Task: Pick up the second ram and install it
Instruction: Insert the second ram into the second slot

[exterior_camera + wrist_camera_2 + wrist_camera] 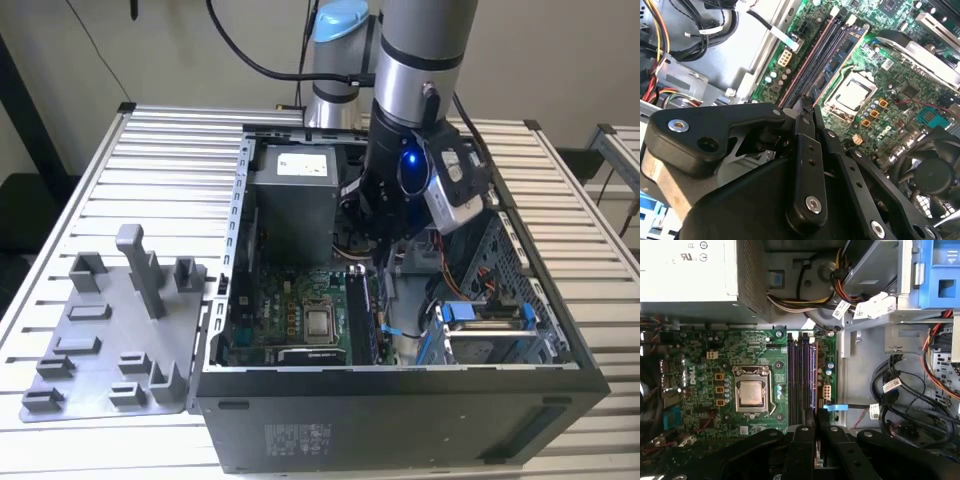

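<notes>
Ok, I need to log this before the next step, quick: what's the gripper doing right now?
Gripper: fingers drawn close together over the motherboard's memory slots, apparently pinching the second ram edge-on; the stick itself is plainly visible.

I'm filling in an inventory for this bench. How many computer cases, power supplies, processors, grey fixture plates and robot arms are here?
Computer case: 1
Power supply: 1
Processor: 1
Grey fixture plate: 1
Robot arm: 1
Total: 5
</notes>
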Controlling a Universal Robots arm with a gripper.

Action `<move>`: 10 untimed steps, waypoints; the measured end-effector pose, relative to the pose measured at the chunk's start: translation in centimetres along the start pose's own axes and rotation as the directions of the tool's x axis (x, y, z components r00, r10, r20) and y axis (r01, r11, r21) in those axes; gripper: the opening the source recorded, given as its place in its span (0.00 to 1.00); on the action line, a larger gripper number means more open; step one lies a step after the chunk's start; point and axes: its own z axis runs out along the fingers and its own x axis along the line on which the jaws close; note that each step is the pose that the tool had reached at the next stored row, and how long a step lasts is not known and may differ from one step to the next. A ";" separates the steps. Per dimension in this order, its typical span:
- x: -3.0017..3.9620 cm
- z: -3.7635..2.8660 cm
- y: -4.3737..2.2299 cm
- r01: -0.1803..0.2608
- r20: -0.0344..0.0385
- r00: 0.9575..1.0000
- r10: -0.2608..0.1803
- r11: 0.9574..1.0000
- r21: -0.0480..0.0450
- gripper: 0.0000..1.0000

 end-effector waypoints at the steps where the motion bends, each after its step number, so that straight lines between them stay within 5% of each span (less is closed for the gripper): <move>1: 0.03 0.11 0.00 0.000 0.000 1.000 0.000 1.000 0.000 0.14; 10: 0.28 0.97 -0.01 0.000 0.000 1.000 0.000 1.000 0.000 0.14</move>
